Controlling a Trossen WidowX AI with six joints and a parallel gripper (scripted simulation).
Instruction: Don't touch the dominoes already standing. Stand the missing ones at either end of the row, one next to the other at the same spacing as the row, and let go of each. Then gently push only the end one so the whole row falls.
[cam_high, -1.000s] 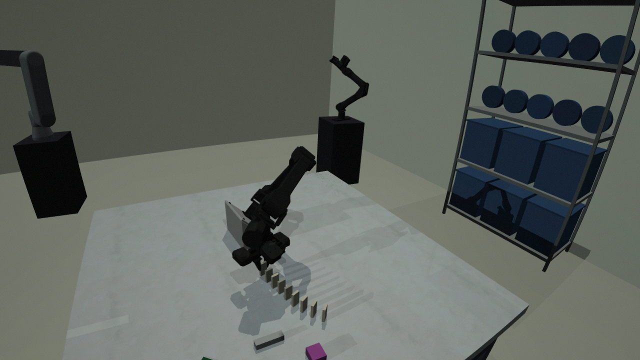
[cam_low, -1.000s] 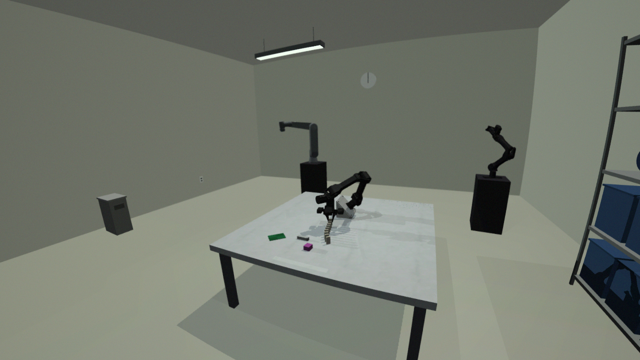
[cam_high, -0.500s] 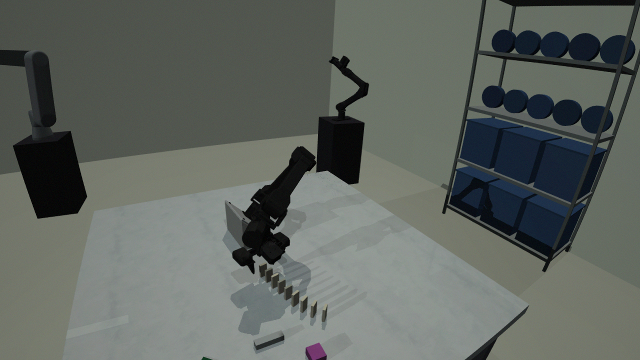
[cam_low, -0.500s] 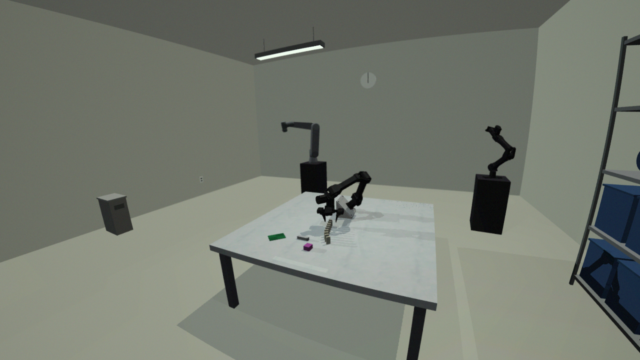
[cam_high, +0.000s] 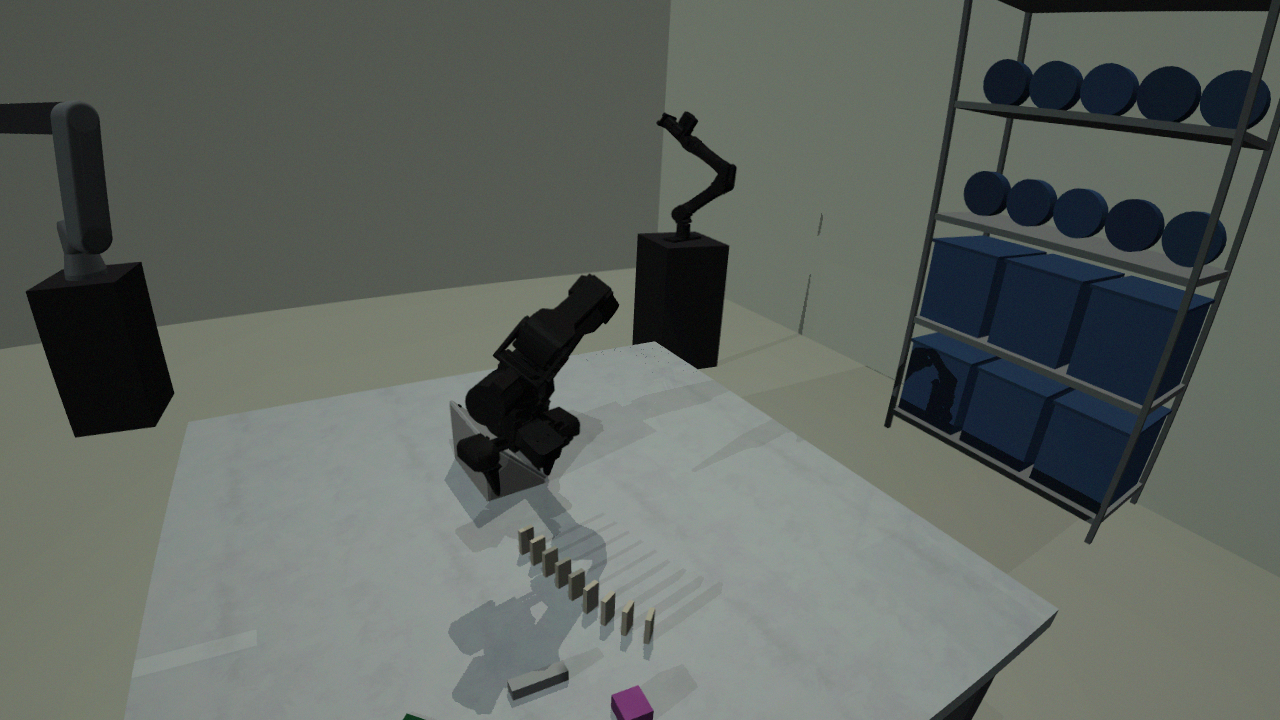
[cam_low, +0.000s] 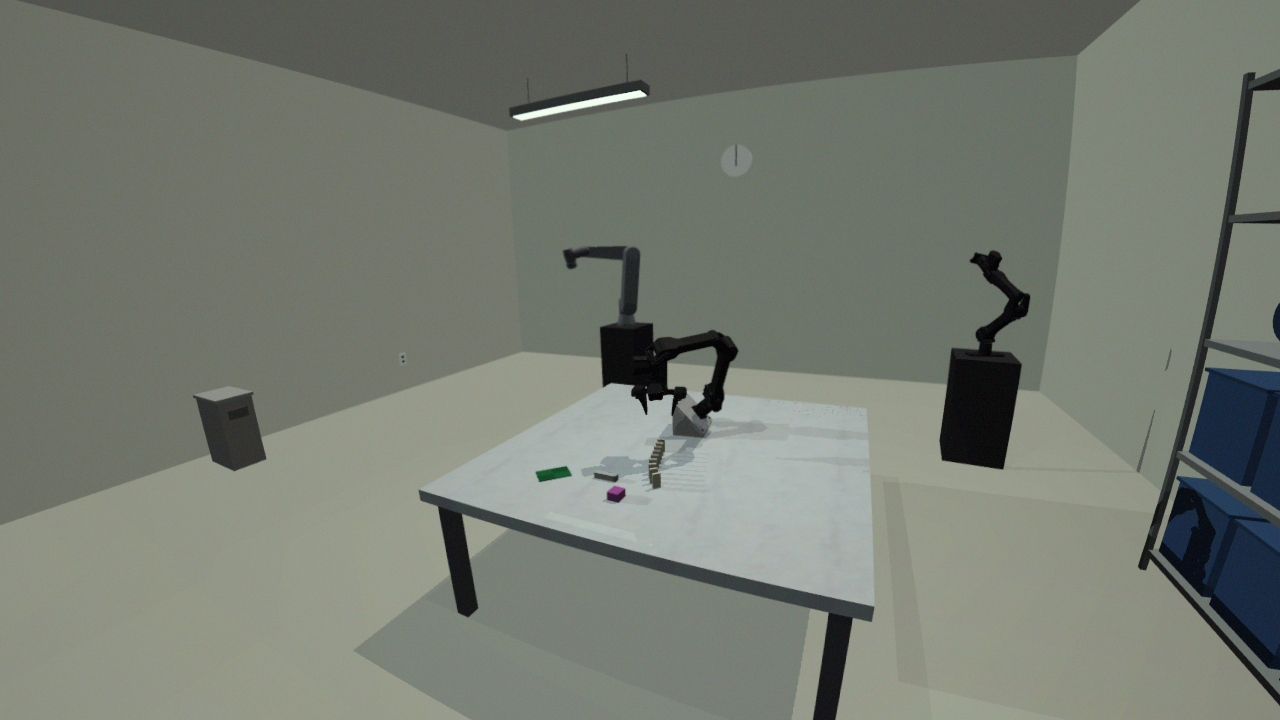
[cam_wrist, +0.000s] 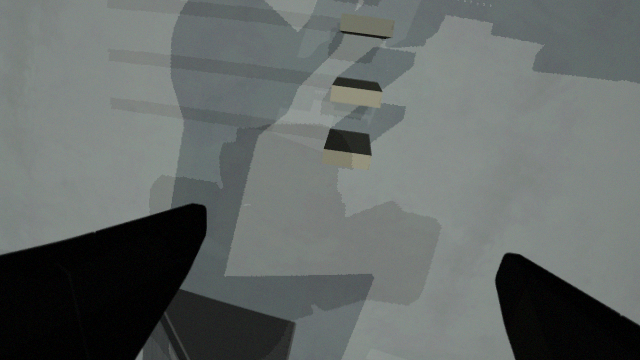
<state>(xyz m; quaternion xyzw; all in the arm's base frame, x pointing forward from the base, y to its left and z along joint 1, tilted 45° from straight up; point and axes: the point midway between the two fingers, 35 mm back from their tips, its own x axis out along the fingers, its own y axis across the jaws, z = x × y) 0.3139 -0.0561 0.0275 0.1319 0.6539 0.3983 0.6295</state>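
Several cream dominoes stand upright in a slightly curved row. The domino at the arm's end of the row stands upright and free. The domino at the other end also stands upright. My gripper is wide open and empty. It hangs above the table, on the arm's side of the row's end, clear of the dominoes. The wrist view shows only the three nearest dominoes plainly, beyond the fingertips. No loose domino shows.
On the table lie a grey bar, a purple block and a green plate, all off to the row's side or far end. A grey bracket stands by the arm's base.
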